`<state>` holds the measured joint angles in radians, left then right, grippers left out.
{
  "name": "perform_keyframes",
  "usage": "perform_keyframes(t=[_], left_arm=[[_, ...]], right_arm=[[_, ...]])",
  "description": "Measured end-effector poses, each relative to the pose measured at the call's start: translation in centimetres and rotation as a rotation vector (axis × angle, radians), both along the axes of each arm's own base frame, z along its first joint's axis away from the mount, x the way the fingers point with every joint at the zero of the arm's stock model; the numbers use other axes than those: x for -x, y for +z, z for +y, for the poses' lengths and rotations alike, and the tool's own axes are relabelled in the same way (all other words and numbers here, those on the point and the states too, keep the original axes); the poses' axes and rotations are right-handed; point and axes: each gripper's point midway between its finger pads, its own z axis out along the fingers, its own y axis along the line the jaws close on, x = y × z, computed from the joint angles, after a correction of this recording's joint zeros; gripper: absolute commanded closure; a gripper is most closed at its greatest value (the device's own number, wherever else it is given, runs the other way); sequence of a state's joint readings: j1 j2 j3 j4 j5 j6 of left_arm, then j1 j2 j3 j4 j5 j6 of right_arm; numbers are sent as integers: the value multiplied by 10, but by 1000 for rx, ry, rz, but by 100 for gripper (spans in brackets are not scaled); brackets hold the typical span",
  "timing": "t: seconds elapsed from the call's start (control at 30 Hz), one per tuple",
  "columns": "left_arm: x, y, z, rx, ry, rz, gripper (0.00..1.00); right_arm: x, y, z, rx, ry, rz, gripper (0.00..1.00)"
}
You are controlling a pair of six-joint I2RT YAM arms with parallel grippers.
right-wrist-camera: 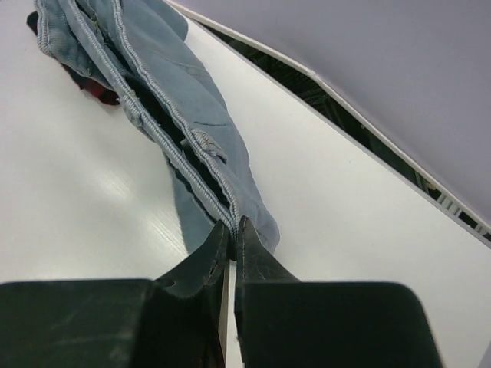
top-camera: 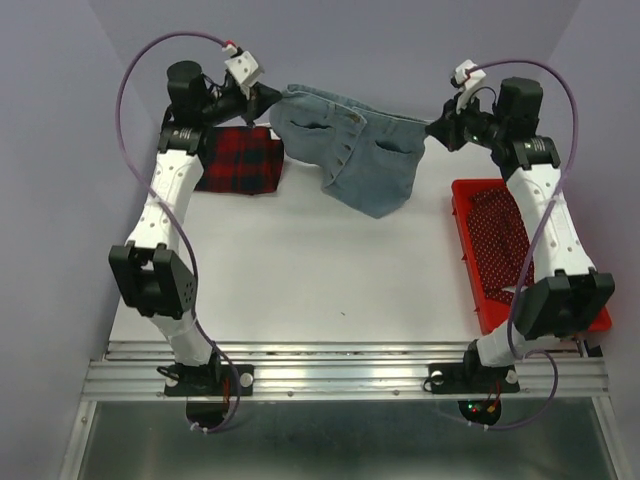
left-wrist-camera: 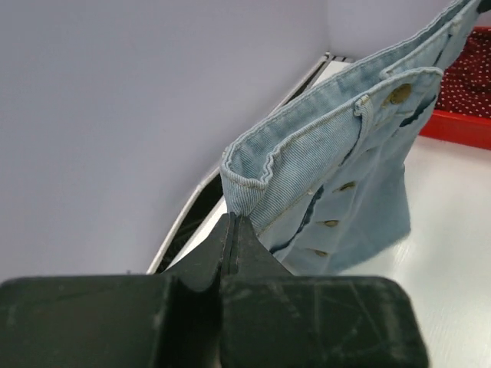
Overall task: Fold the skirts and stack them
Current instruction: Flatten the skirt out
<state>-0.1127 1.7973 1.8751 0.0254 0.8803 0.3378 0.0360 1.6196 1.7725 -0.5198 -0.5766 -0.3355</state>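
Nearest the arm bases the white bench (top-camera: 320,290) lies flat and smooth, a wide open patch of it on the near side of the cloth. On the right, alongside the right arm, the red basket (top-camera: 463,250) sits on the bench with a dark red dotted cloth (top-camera: 500,240) in it.

Farther back, the light denim skirt (top-camera: 360,150) is strung between the two arms. The left end effector (top-camera: 262,95) is pinched tight on one end of the waistband, and the right end effector (top-camera: 437,128) is closed just as narrowly on the other end. The waistband, the long axis, runs left to right across the far part of the bench. The body and hem hang from that line toward the near side. I cannot tell whether the hem touches the surface.

The red-and-navy plaid skirt (top-camera: 240,160) lies flat on the bench at the far left, just beside the denim's left end and below the left end effector. The left arm is clearly the nearer one to it. To my eye, laying the denim down calls for both ends to come toward the near side together, with the open surface there to take it. The basket crowds the right side. Purple walls close in behind and to the left.
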Motion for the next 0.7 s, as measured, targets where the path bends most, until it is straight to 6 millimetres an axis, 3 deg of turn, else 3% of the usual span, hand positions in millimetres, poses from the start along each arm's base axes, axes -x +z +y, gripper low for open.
perform_keyframes(t=[0.17, 0.37, 0.57, 0.7], left_arm=[[74, -1, 5, -24, -53, -48, 100], [164, -8, 16, -15, -50, -85, 100], [255, 32, 28, 40, -18, -247, 100], [302, 50, 31, 49, -29, -336, 100]], right_arm=[[46, 9, 0, 30, 18, -54, 99], [103, 35, 3, 39, 73, -122, 99], [179, 64, 11, 38, 152, -196, 99], [210, 69, 15, 27, 189, -196, 99]])
